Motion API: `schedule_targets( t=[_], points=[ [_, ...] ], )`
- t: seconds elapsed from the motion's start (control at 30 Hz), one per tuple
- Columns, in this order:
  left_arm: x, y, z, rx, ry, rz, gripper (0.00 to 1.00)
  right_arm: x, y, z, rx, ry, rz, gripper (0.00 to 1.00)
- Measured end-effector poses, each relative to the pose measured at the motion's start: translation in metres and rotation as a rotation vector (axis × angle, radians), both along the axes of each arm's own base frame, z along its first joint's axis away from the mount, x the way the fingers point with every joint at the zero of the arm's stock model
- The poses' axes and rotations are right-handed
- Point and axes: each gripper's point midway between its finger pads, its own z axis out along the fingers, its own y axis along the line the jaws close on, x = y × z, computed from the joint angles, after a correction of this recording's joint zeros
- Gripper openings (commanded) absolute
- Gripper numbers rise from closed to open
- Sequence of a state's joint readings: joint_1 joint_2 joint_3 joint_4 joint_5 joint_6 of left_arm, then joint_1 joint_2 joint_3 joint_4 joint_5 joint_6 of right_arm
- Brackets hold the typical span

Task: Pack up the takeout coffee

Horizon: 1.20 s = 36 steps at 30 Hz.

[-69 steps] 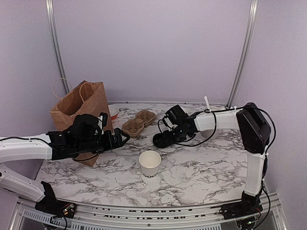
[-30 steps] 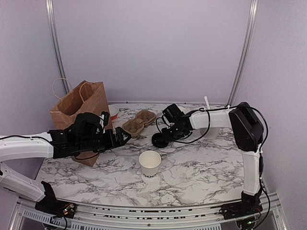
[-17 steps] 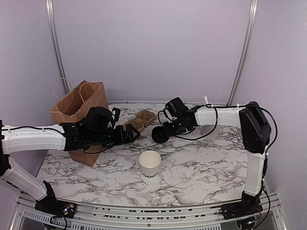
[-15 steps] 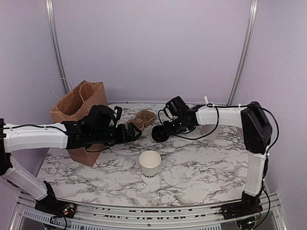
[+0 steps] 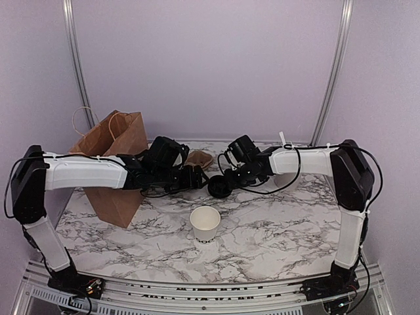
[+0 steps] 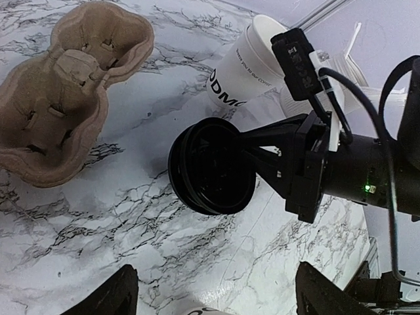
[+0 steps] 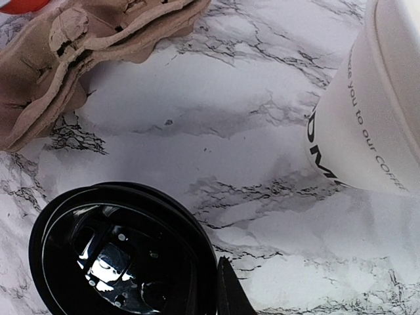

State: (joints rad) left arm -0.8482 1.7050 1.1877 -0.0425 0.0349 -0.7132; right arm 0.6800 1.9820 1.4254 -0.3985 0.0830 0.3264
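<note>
The white paper cup with dark lettering stands open and lidless at the table's front middle. Its lettered base just shows at the bottom edge of the left wrist view. My right gripper is shut on the edge of the round black lid, holding it tilted just above the table behind the cup. The lid also shows in the left wrist view and the right wrist view. My left gripper is open and empty, just left of the lid, its jaws wide apart.
A brown paper bag stands at the far left. A brown pulp cup carrier lies behind my left gripper. A larger white cup with lettering stands beside another cup holding white utensils behind the right arm; it also shows in the right wrist view.
My left arm has reached right and farther across the table, ending beside the lid and covering most of the carrier. My right gripper still holds the lid in almost the same spot.
</note>
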Motion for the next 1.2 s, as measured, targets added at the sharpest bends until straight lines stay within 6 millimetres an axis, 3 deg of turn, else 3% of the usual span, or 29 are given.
schedule_targets(
  t=[0.23, 0.5, 0.93, 1.2],
  points=[
    [0.014, -0.011, -0.033, -0.011, 0.095, 0.001, 0.67, -0.001, 0.003, 0.009, 0.034, -0.007, 0.002, 0.1],
    [0.035, -0.013, -0.046, -0.101, 0.16, 0.036, 0.57, 0.0, 0.007, 0.014, 0.054, -0.015, 0.006, 0.09],
    [0.039, -0.035, -0.047, -0.202, 0.201, 0.01, 0.5, -0.001, 0.009, 0.014, 0.055, -0.015, 0.011, 0.09],
    [0.045, -0.045, -0.035, -0.241, 0.187, -0.004, 0.44, -0.002, 0.01, 0.014, 0.055, -0.015, 0.013, 0.09]
  ],
)
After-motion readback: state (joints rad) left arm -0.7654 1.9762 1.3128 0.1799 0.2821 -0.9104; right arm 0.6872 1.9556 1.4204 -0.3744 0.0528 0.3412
